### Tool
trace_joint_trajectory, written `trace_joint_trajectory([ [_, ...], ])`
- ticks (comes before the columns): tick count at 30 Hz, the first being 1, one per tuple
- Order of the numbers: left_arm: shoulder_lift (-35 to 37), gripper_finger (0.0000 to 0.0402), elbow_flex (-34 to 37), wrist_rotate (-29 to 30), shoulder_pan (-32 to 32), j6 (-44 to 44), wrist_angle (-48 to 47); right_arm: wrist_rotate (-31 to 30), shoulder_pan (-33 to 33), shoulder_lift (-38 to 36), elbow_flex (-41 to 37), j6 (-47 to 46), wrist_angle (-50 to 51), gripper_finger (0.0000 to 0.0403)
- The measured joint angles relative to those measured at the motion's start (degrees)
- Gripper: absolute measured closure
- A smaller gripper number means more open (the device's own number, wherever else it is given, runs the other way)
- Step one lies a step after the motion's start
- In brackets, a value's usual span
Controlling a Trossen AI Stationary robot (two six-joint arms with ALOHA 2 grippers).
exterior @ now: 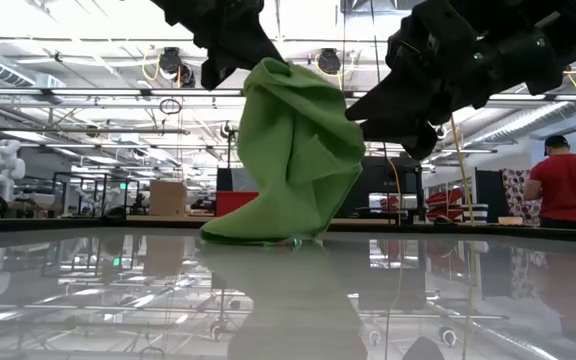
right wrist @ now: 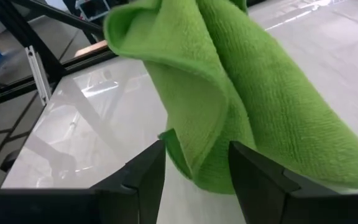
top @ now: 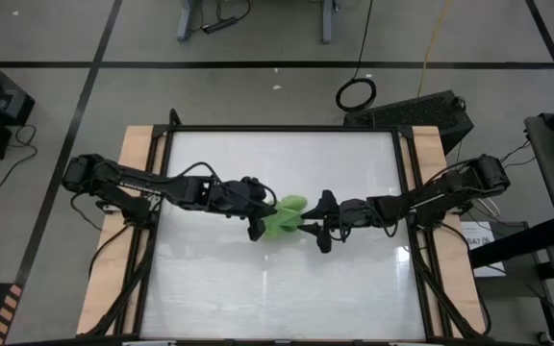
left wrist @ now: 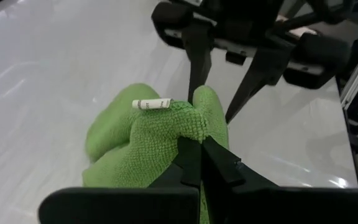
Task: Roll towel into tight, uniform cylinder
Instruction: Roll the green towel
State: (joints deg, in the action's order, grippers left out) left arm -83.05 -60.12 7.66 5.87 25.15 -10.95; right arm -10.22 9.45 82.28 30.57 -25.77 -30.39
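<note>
High view: towel [top: 285,217] bunched at mid-table [top: 277,288], between both grippers.
Low view: towel hangs, lower edge resting on the table.
Left wrist view: left gripper [left wrist: 199,155] clamped on towel's upper fold.
Right wrist view: right gripper [right wrist: 194,168] fingers apart, astride a hanging fold.

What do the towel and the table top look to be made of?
Towel: likely microfiber, matte lime-green with a fine looped nap showing in both wrist views. Table top: smooth, glossy white, probably laminate or coated board; it mirrors the ceiling lights and the towel.
</note>
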Motion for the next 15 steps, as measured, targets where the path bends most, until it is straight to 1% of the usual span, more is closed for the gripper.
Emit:
trace_joint_trajectory([
  [3, 0.0, 0.04, 0.0, 0.04, -0.02, -0.02, 0.58, -0.11, -0.26, 0.0, 0.0, -0.34, 0.4, 0.0239],
  [5, 0.0, 0.04, 0.0, 0.04, -0.04, -0.05, 0.56, -0.21, -0.44, 0.0, 0.0, -0.33, 0.26, 0.0253],
  [8, 0.0, 0.04, 0.0, 0.04, -0.06, -0.05, 0.12, -0.26, -0.44, 0.0, 0.0, 0.46, -0.06, 0.0302],
  [11, 0.01, 0.0388, 0.0, 0.06, -0.06, -0.06, -0.56, -0.02, -0.44, 0.0, 0.0, 1.48, -0.58, 0.0375],
  [12, 0.0, 0.038, 0.0, 0.06, -0.06, -0.24, -0.51, 0.57, -0.44, -0.07, 0.0, 1.99, -0.56, 0.0388],
  [15, 0.01, 0.0345, 0.0, 0.75, -0.06, -0.61, -0.75, 3.84, -0.48, -0.6, 0.0, 2.28, -0.16, 0.0395],
])
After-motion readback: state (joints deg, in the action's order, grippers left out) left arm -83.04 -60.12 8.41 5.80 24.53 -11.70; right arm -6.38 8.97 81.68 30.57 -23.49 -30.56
